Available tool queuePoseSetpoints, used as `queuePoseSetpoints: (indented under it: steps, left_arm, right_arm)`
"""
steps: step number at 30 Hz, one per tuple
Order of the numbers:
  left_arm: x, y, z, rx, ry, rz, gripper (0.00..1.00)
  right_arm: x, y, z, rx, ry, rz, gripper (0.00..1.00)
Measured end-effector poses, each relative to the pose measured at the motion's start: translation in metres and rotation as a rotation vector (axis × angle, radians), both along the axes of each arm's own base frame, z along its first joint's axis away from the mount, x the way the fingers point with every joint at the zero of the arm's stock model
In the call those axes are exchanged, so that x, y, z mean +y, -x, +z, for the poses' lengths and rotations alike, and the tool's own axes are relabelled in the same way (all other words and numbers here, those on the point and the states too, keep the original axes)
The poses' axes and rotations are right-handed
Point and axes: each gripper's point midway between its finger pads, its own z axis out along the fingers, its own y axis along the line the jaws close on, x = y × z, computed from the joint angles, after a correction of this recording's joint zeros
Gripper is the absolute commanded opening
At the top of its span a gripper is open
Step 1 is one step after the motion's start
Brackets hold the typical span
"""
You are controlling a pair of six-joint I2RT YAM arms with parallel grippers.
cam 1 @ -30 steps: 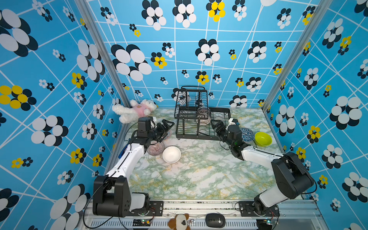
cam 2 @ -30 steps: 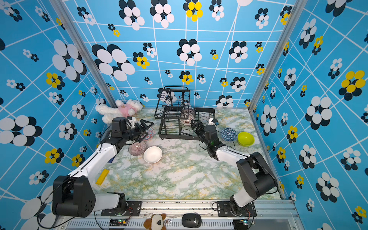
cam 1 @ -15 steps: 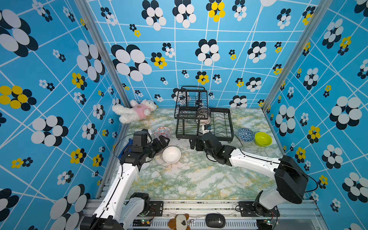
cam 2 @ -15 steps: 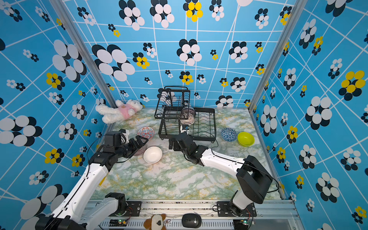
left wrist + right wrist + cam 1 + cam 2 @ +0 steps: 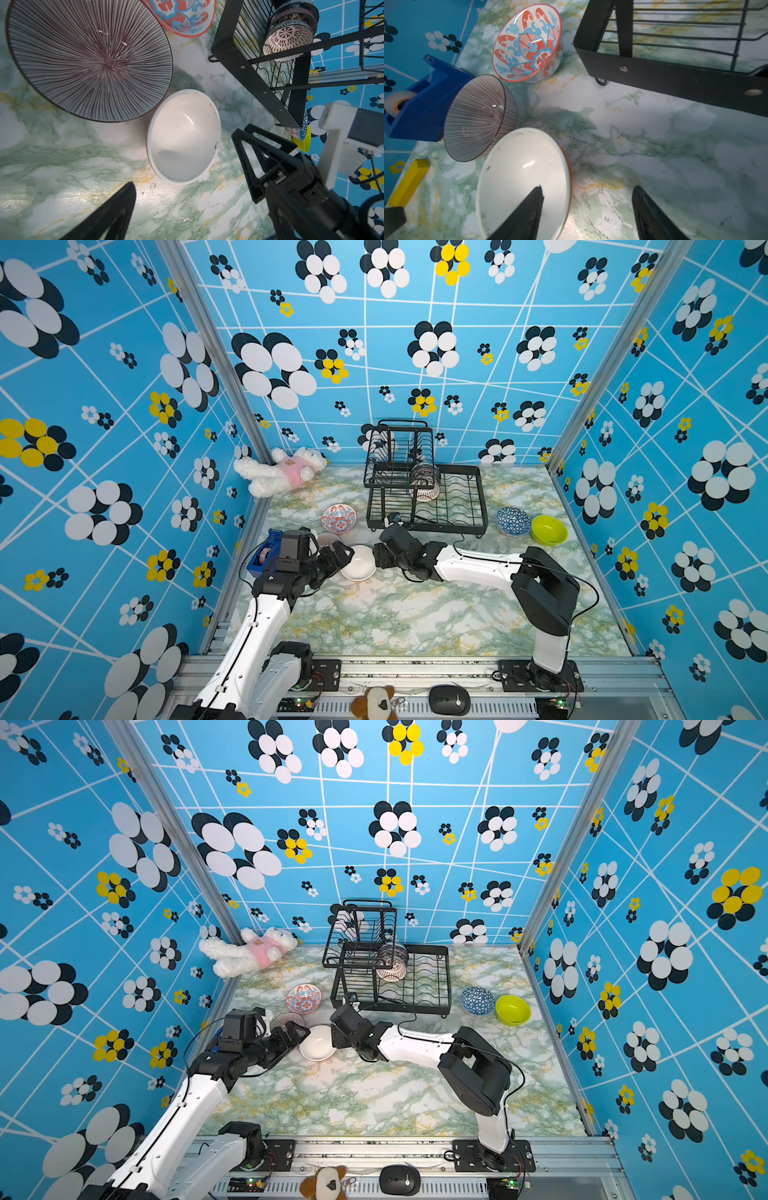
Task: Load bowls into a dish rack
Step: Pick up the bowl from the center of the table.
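A plain white bowl sits upright on the marble table. My right gripper is open astride its rim, one finger inside and one outside. My left gripper is open at the bowl's opposite side, apart from it; both fingers show. A purplish ribbed bowl and a red-blue floral bowl stand behind. Right of the dish rack are a blue-and-white bowl and a lime green bowl. Patterned bowls stand in the rack.
A blue tape dispenser stands by the left wall behind my left arm, with a yellow block near it. A plush rabbit lies in the back left corner. Patterned walls close three sides.
My right arm swung from the rack's right front corner across to the white bowl, and its jaws have narrowed over the rim. My left arm drew back toward the front, beside the white bowl.
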Motion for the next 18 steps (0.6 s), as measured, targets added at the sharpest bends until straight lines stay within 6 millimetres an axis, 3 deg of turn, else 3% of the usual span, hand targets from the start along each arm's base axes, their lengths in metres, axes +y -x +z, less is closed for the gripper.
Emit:
queuePoseSetpoints:
  steps: [10, 18]
  left_arm:
    - [-0.002, -0.009, -0.004, 0.000, 0.003, -0.003, 0.99]
    - [-0.002, -0.013, 0.000, -0.027, 0.006, -0.002, 0.99]
  right_arm:
    - [0.025, 0.011, -0.015, 0.067, 0.027, 0.060, 0.44]
    - [0.029, 0.013, -0.035, 0.097, 0.101, 0.087, 0.31]
